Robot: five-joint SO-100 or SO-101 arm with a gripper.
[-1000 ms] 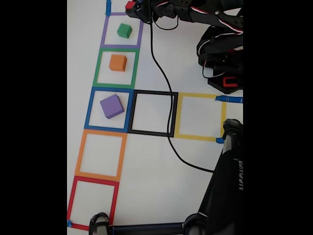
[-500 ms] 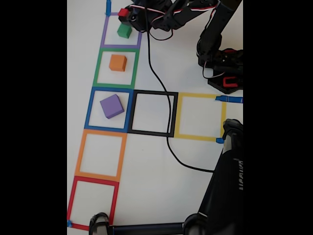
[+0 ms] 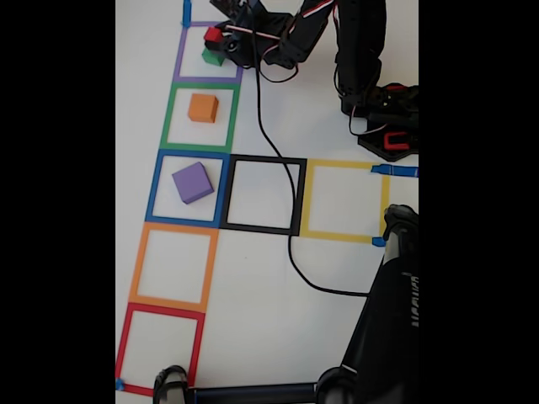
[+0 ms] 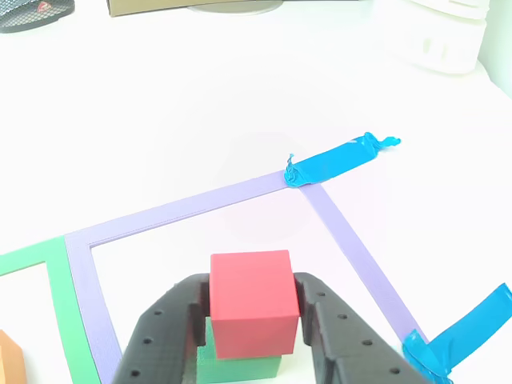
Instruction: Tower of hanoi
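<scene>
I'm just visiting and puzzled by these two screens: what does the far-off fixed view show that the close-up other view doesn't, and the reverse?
The fixed view alone shows the purple cube, black square outline and yellow outline. The close-up other view alone shows the pincer's black fingers pressed on two sides of the red cube. Both share the red cube directly above the green cube, inside the purple outline, and the orange cube.

We note a black arm (image 3: 358,46), red base parts, white-red wires; matte black gripper (image 4: 254,316) fingers dotted with small holes.
</scene>
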